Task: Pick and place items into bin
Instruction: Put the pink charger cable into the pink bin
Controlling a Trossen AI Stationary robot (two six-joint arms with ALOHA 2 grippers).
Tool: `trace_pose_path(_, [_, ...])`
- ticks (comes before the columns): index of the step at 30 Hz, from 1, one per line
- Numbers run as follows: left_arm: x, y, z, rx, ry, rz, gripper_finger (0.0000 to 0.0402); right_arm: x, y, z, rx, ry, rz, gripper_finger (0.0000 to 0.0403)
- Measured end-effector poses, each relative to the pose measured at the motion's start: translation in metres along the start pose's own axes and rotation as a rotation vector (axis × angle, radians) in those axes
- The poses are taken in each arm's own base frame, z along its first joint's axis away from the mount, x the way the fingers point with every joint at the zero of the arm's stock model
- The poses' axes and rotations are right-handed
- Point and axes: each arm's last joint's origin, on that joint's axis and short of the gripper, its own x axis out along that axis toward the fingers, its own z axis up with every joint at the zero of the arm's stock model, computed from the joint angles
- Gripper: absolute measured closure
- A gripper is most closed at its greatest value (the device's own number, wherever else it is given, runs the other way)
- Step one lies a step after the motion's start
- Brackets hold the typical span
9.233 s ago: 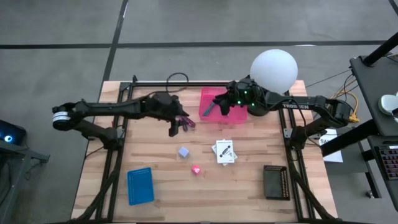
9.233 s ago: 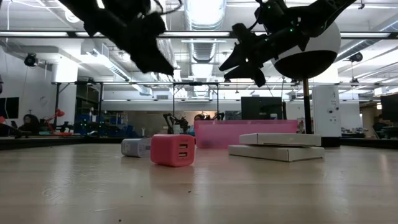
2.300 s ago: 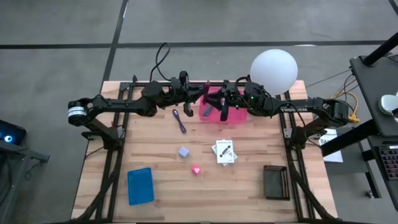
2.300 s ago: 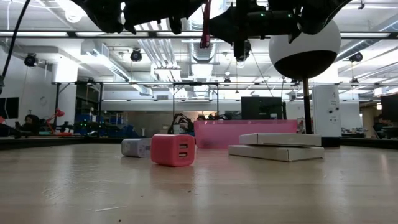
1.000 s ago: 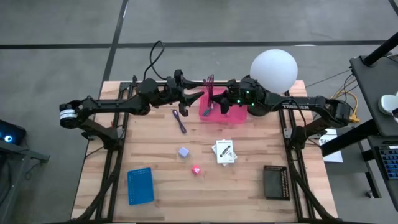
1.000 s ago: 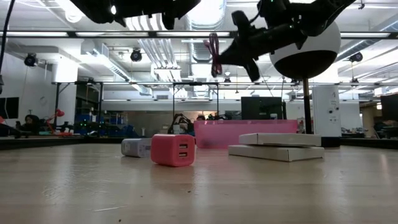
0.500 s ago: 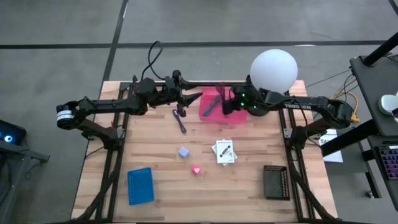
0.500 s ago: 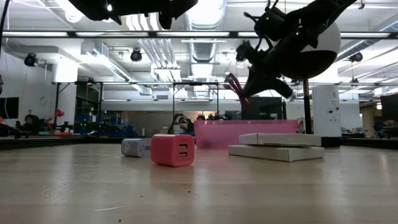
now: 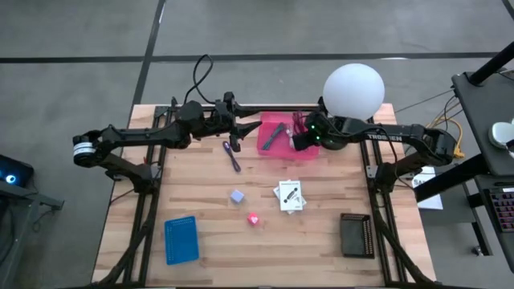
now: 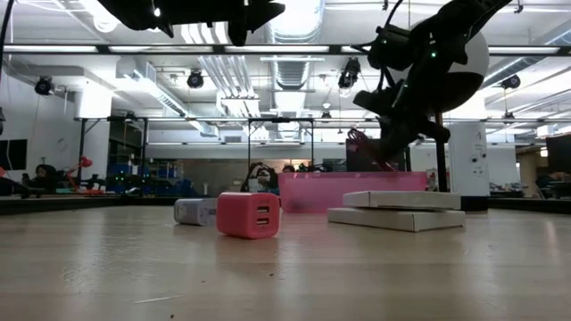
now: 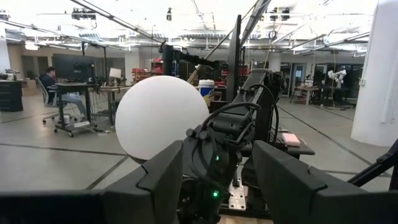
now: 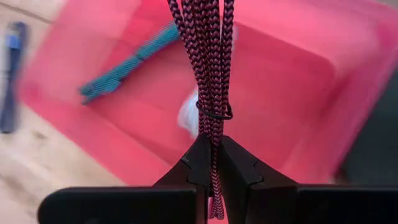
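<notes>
Bin, a pink tray, sits at the table's twelve o'clock edge, already holding a bundled teal cable and a small white bit. Reaching in level from three o'clock, the right arm bends its wrist downward so the right gripper hangs over the bin's right half, fingers pinched tight on a bundled purple cord dangling above the bin's floor. From nine o'clock the left arm stretches level, its left gripper just beside the bin's left wall, fingers parted around nothing. A dark blue cable lies below that gripper. Toward six o'clock lie the white card with black print, the lavender cube and the tiny pink piece, well apart from the bin.
</notes>
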Motion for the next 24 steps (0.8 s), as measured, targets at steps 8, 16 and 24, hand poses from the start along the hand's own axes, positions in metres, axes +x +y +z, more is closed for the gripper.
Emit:
trace_pose_path(8, [0.0,0.0,0.0001,0.0,-0.001,0.0,0.0223,-0.0001,-0.0016,-0.0008,-0.004,-0.006,-0.031,0.0391])
trace_pose_path(16, [0.0,0.0,0.0,0.0,-0.001,0.0,0.0223,0.0,-0.0015,-0.0006,0.001,-0.009,-0.031,0.0387])
trace_pose_path(24, [-0.0001,0.0,-0.0003,0.0,0.0,0.0,0.0223,0.0,-0.0014,-0.0007,0.001,-0.005,-0.026,0.0338])
